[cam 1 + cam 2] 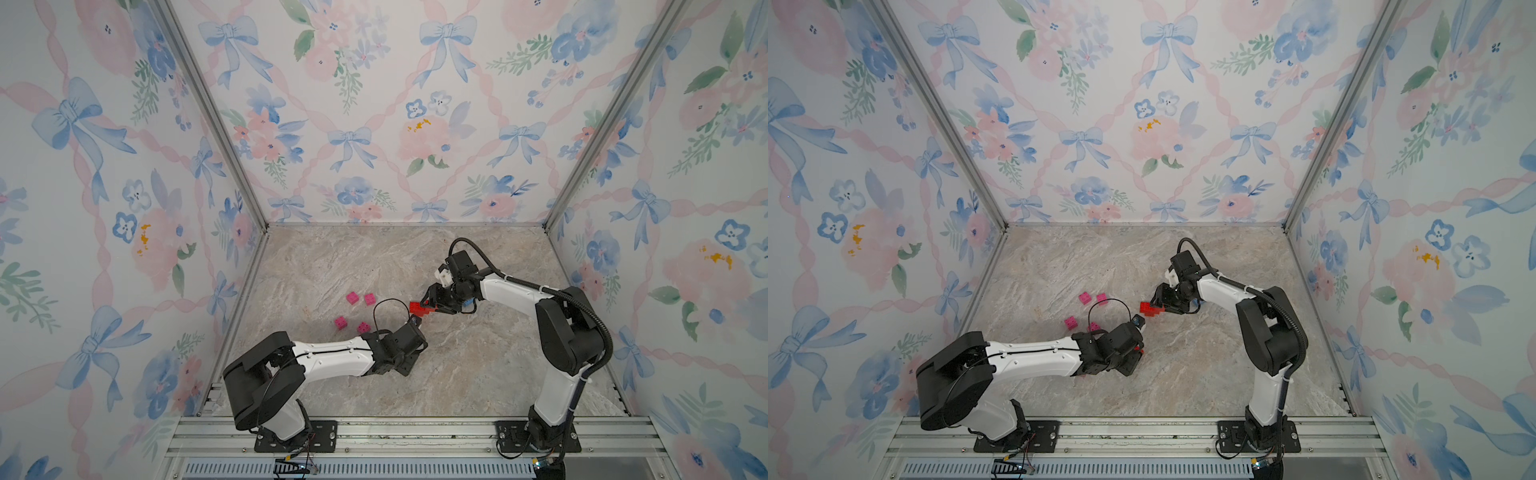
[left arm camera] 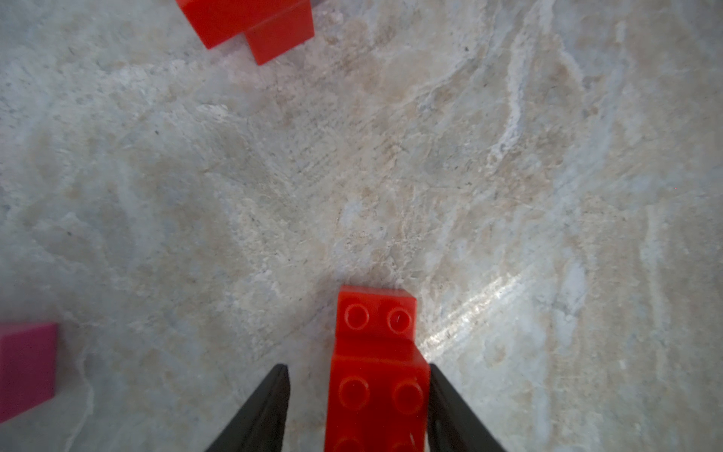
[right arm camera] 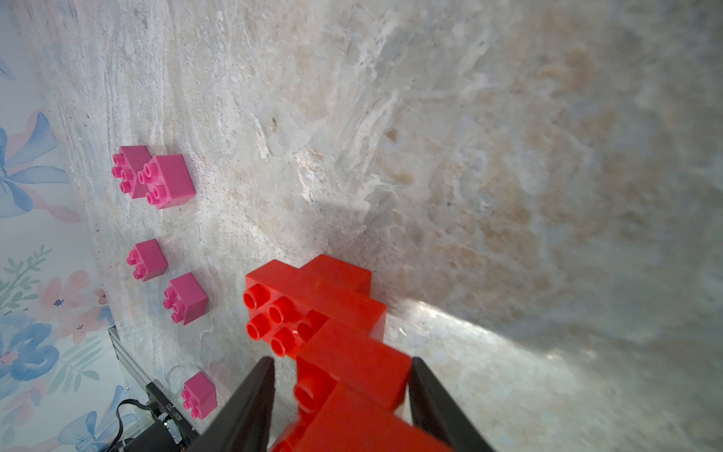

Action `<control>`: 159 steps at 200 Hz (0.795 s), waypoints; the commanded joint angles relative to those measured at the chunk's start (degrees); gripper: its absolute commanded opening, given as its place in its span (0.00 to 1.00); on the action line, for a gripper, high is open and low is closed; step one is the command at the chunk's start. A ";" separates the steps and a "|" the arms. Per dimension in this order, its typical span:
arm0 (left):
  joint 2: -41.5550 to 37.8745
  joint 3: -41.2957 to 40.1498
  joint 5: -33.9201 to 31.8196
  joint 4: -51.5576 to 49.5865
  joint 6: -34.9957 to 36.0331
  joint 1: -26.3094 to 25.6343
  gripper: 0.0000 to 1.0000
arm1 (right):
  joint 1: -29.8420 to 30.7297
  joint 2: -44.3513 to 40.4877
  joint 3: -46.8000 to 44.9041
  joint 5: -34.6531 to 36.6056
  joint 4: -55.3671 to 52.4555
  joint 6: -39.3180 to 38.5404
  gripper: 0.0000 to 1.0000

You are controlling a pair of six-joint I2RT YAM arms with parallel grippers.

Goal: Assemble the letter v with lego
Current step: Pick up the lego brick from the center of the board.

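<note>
- The right gripper [image 3: 340, 358] stands part open around one end of a stepped red chain [image 3: 313, 297], offset bricks that read as one arm of the V, near the middle of the table [image 2: 508, 156].
- The left gripper [image 2: 356, 366] straddles a red pair [image 2: 375, 352]: one finger touches it and the other stands clear (spread, not pinching).
- The pair is near the chain's free end but apart from it.
- Five pink bricks [image 3: 186, 297] lie loose toward the table's left, none of them touching.
- Likely under halfway: the pair needs joining, then the pink arm.
</note>
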 commanded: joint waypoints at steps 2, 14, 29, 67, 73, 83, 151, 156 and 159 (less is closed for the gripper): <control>0.63 0.20 0.94 0.16 0.38 -0.41 0.57 | 0.70 0.73 1.40 0.19 -1.30 -0.77 0.55; 1.00 0.12 1.70 0.72 0.40 -0.35 0.57 | 0.75 0.73 1.40 0.11 -1.30 -0.64 0.55; 1.21 -0.19 2.30 1.41 0.43 -0.35 0.57 | 0.76 0.82 1.40 0.11 -1.24 -0.66 0.55; 1.40 -1.09 3.57 2.78 0.07 0.06 0.51 | 0.78 0.64 1.43 0.18 -1.54 -0.78 0.54; 1.33 -1.15 3.71 2.97 -0.01 0.14 0.50 | 0.81 0.64 1.48 0.18 -1.61 -0.86 0.54; 1.31 -1.29 3.69 3.11 -0.15 0.31 0.49 | 0.77 0.67 1.59 0.35 -1.77 -0.95 0.54; 1.55 -1.98 3.82 3.63 -0.46 0.97 0.43 | 1.05 0.73 1.72 0.63 -2.26 -1.23 0.54; 1.57 -1.99 3.78 3.67 -0.46 0.99 0.43 | 1.04 0.75 1.74 0.63 -2.26 -1.22 0.54; 1.54 -1.99 3.76 3.67 -0.44 0.99 0.43 | 1.07 0.73 1.76 0.63 -2.26 -1.28 0.54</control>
